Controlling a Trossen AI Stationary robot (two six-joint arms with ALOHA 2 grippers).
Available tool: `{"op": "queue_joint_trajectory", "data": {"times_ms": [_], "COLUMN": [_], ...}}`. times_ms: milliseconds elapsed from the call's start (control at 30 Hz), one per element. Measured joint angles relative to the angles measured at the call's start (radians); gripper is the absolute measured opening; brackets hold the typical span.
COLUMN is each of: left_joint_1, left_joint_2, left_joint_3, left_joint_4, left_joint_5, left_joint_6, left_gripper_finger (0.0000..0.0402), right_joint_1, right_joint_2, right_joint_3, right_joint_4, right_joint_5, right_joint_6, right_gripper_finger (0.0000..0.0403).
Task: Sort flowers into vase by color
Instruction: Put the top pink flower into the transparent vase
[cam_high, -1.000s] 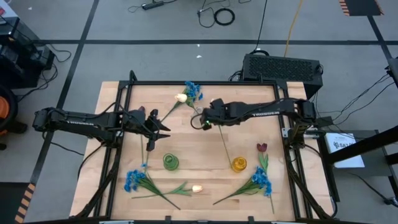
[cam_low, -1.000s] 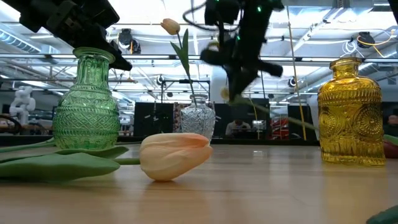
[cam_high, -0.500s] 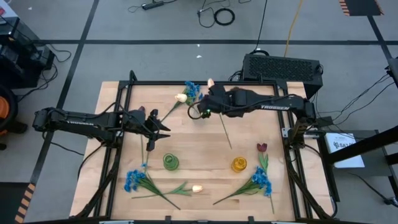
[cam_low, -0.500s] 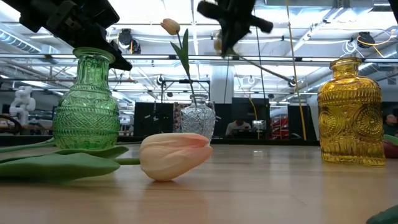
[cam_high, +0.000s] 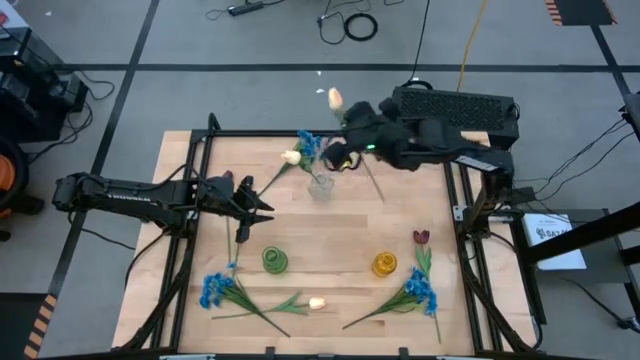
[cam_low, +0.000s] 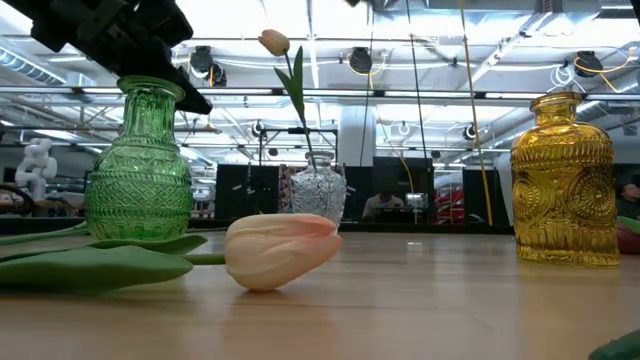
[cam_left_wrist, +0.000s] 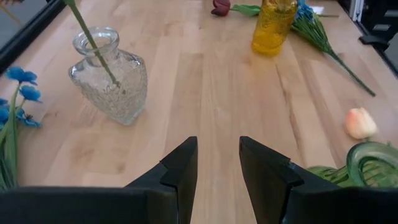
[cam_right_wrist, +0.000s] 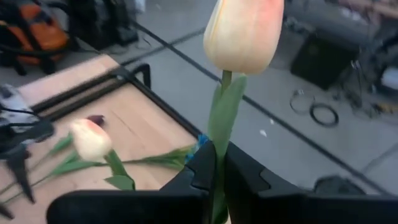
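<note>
My right gripper (cam_high: 348, 152) hangs high over the table's far edge, shut on a cream-peach tulip (cam_high: 334, 98) whose bloom (cam_right_wrist: 242, 28) stands above the fingers. The clear vase (cam_high: 320, 186) below it holds another cream tulip (cam_low: 274, 42), upright by its stem. My left gripper (cam_high: 255, 206) waits open at the left middle, nothing between its fingers (cam_left_wrist: 217, 168). The green vase (cam_high: 275, 260) and yellow vase (cam_high: 385, 264) stand nearer the front. Blue flowers (cam_high: 215, 290) and a cream tulip (cam_high: 317, 302) lie on the table. My right gripper pinches the tulip's green stem (cam_right_wrist: 217, 155) between its two fingers, a short way below the bloom, where a leaf runs alongside. The fingers lie across the stem. The flower is lifted clear, bloom up, and its long stem slants down to a free end (cam_high: 382, 198).
A dark red tulip (cam_high: 421, 237) and more blue flowers (cam_high: 418, 293) lie at the front right beside the yellow vase. A blue flower (cam_high: 311, 147) lies at the far edge next to the clear vase. A black frame (cam_high: 210, 135) rims the table.
My right gripper has risen steeply and gone toward the far edge, rolling as it went, and has left the low view upward. The held tulip has gone up with it, bloom now uppermost, and its stem end has swung away from the yellow vase.
</note>
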Motion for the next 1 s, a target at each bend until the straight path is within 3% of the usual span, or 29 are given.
{"op": "queue_joint_trajectory", "data": {"times_ms": [367, 533, 633, 800, 1000], "left_joint_1": [0.000, -0.013, -0.033, -0.064, -0.108], "left_joint_2": [0.000, 0.000, 0.000, 0.000, 0.000], "left_joint_3": [0.000, 0.000, 0.000, 0.000, 0.000], "left_joint_4": [-0.063, -0.062, -0.062, -0.062, -0.061], "left_joint_5": [0.000, -0.014, -0.051, -0.115, -0.145], "left_joint_6": [-0.114, -0.181, -0.200, -0.243, -0.273], "left_gripper_finger": [0.0125, 0.0125, 0.0125, 0.0125, 0.0125], "right_joint_1": [0.115, 0.175, 0.206, 0.236, 0.221], "right_joint_2": [-0.210, -0.270, -0.326, -0.443, -0.518], "right_joint_3": [-0.006, -0.092, -0.203, -0.546, -1.003], "right_joint_4": [-0.003, -0.062, -0.003, 0.337, 1.168], "right_joint_5": [0.010, 0.002, 0.032, 0.089, 0.026], "right_joint_6": [-0.102, -0.104, -0.087, -0.139, -0.431], "right_gripper_finger": [0.0018, 0.0018, 0.0018, 0.0018, 0.0018]}}
